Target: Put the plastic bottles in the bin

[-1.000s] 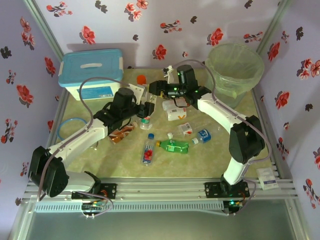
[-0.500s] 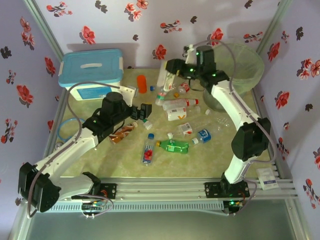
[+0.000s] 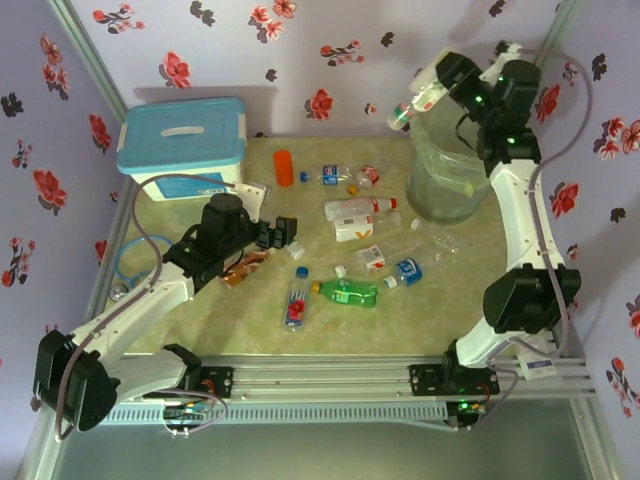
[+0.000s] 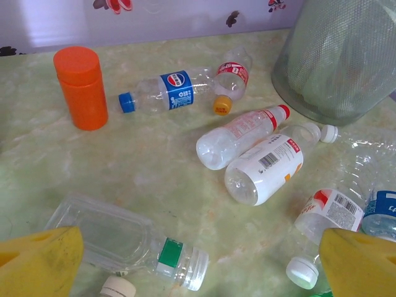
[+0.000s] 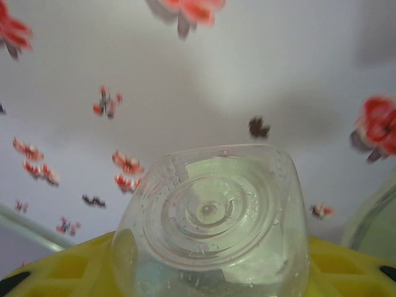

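Top external: one bin [image 3: 445, 190], one green bottle [image 3: 348, 292]

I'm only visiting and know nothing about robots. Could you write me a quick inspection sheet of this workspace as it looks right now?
Surface: pale green marbled table; no spills seen.
Job's things: scattered bottles lie mid-table, among them a green bottle and an orange bottle; the bin stands upright at the far right.
Clutter: blue-lidded box at the far left.
Grippers: left gripper open and well above the bottles, holding nothing; right gripper shut on a clear bottle, raised by the bin's rim.
Cables: grey cables loop off both arms.
Surroundings: floral walls on three sides.
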Available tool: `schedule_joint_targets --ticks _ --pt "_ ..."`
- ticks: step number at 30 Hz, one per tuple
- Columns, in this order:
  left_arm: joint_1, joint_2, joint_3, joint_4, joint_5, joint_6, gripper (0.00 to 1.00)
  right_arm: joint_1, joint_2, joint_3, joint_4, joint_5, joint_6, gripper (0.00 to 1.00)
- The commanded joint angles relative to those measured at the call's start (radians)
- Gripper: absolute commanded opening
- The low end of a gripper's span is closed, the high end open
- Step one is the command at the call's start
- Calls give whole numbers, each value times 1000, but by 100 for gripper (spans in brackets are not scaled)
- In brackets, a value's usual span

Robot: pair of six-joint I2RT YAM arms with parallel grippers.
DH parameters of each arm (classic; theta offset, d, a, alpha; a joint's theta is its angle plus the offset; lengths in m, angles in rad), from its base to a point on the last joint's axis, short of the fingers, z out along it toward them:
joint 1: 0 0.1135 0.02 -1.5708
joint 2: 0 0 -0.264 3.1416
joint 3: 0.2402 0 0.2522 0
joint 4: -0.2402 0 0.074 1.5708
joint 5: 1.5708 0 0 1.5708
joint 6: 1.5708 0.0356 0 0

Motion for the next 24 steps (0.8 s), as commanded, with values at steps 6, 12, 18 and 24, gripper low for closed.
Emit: schedule_joint_targets --ticks 6,12,18,24 --pt "10 -4 -6 4 -3 -19 98 -126 -66 -18 -32 222 -113 44" --pt "10 14 -6 23 -3 -40 98 -144 -16 -27 -59 214 -126 44" --pt "11 31 1 18 8 -53 98 -151 37 -65 -71 202 -44 44" --pt "10 54 10 20 8 -63 98 -156 68 -160 14 176 96 43"
